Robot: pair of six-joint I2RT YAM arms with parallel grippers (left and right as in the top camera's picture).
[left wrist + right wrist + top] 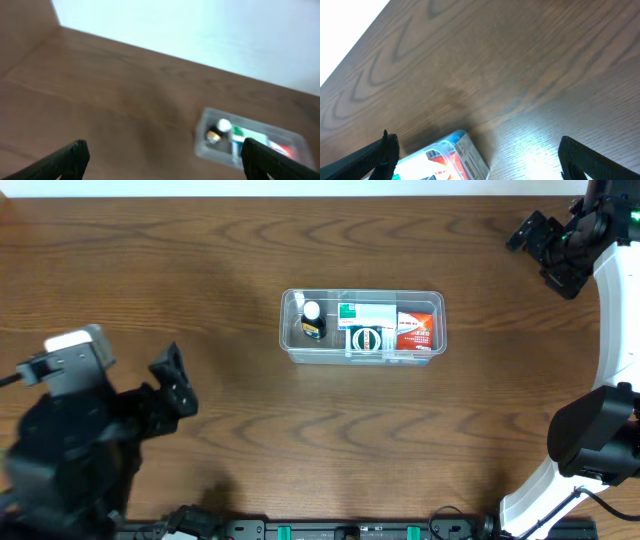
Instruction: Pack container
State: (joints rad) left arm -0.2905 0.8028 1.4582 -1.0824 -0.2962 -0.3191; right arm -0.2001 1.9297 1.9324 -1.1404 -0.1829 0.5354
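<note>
**Container Stands Filled at Mid-Desk, Both Grippers Clear**

The container (362, 293) sits flat near the middle of the desk (150, 260), well apart from both arms, its long side parallel to the far edge. Inside, the items lie close together, probably so that all fit the shallow tub. They are a small dark bottle (313, 322) with a white cap, then a green-and-white box (366, 314) with a dark, white-ringed box in front of it, then a red-and-white box (413, 330).

The left gripper (175, 380) hangs toward the near left corner and the right gripper (530, 235) by the far right corner. Both have their fingers spread wide with nothing between them. Judging by this, packing looks finished or nearly so.

Printing shows on the boxes, but it is too small and blurred to read; no brand can be made out.
</note>
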